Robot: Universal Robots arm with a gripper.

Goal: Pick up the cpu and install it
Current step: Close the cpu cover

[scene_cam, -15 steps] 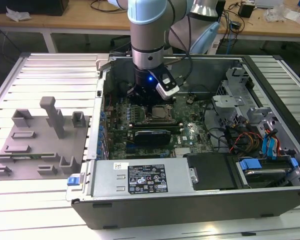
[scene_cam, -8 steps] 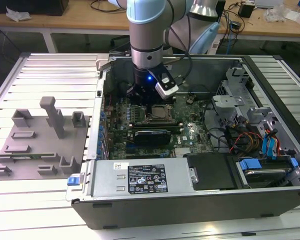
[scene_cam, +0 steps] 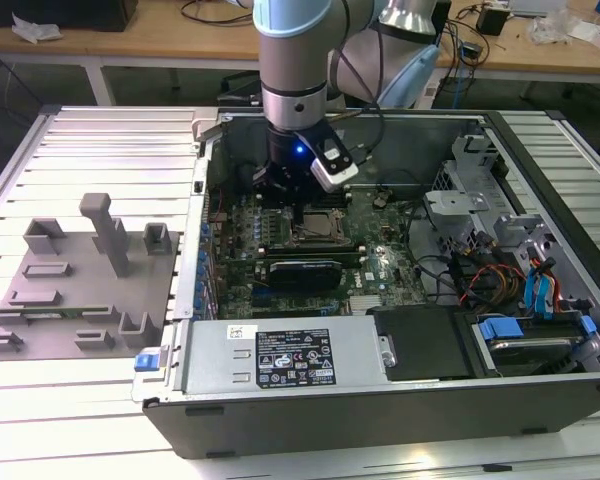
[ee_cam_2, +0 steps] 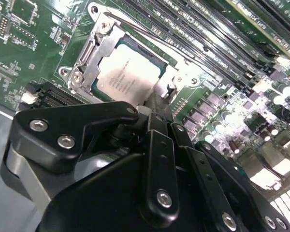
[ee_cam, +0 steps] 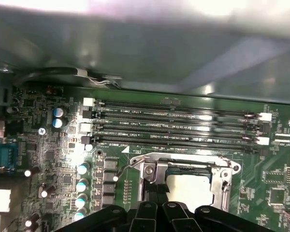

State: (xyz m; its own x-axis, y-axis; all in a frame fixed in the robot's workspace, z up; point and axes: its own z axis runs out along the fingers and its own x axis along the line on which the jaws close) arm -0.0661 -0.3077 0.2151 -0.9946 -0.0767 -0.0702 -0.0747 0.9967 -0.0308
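The claw (ee_cam_2: 155,100) looks clenched, its fingers (ee_cam_2: 153,121) drawn together with nothing between them. The tips are down at the edge of the cpu (ee_cam_2: 128,72). The cpu lies flat inside the metal socket frame (ee_cam_2: 94,53) on the green board. In the exterior view the claw (scene_cam: 295,205) hangs at upper centre of the frame, inside the open computer case (scene_cam: 380,400). A grey plate with blocks (scene_cam: 80,290) sits at the left.

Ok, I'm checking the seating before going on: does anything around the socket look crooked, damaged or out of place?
Nothing stands out. In the second wrist view the cpu lies flat inside the socket frame, edges parallel to it, with the hand close over one edge. The part under the hand is hidden.
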